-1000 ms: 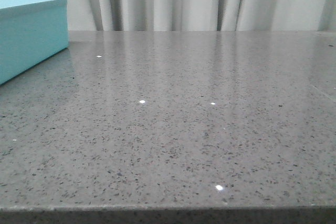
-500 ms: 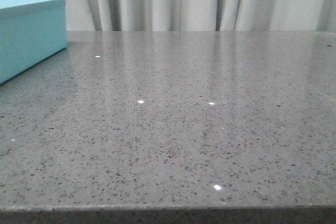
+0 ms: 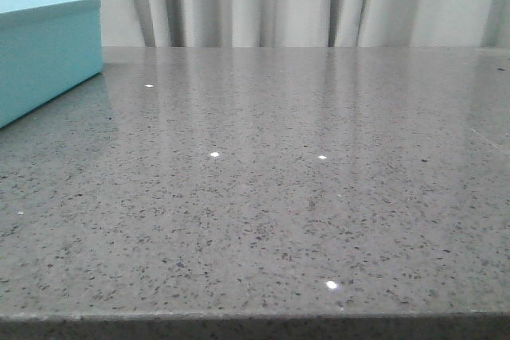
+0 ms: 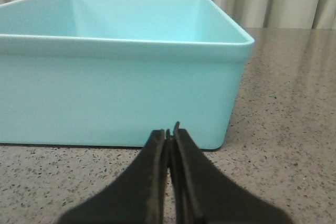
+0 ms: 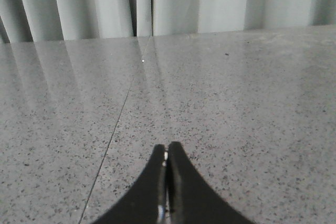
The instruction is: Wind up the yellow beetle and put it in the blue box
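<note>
Nothing moved; blue box (image 3: 44,53) cut off at frame edge; left gripper (image 4: 169,134), right gripper (image 5: 167,148) clenched empty.

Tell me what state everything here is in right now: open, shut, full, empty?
Box: open, no lid on it; the part of the inside that shows is empty.
Left gripper: shut, holding nothing, just in front of the box.
Right gripper: shut, holding nothing, over the bare table.
</note>
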Robot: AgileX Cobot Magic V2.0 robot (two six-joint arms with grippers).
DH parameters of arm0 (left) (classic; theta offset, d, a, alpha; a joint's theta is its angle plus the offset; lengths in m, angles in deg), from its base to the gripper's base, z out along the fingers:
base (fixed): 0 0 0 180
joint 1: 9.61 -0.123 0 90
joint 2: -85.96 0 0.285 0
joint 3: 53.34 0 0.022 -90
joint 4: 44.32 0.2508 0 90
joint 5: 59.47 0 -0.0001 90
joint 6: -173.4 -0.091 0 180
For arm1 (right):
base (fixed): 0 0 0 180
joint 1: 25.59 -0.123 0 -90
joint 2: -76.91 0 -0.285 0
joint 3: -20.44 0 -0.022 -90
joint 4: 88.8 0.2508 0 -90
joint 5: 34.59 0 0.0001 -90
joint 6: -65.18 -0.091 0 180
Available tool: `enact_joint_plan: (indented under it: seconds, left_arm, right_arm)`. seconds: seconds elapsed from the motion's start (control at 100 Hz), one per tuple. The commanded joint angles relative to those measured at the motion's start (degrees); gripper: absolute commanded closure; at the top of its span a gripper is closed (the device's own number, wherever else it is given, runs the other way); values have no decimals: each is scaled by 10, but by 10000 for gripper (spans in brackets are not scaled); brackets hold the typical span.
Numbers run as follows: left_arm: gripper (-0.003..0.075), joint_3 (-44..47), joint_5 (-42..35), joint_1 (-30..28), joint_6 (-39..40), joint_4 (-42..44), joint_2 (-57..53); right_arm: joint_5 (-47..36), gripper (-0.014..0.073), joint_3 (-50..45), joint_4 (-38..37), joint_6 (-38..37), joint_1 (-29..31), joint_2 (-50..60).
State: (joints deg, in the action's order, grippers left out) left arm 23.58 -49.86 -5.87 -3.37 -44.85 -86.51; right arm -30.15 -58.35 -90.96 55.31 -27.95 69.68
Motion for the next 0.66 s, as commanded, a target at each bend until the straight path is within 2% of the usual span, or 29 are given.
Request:
enact_joint_plan:
  seconds: [0.0,0.65]
  left_arm:
    - [741,25,-44,3,-1,-5,-18]
    - [741,25,-44,3,-1,-5,-18]
  right_arm:
    - [-36,660,11,5,12,4,12]
    - [-52,660,11,4,12,4,12]
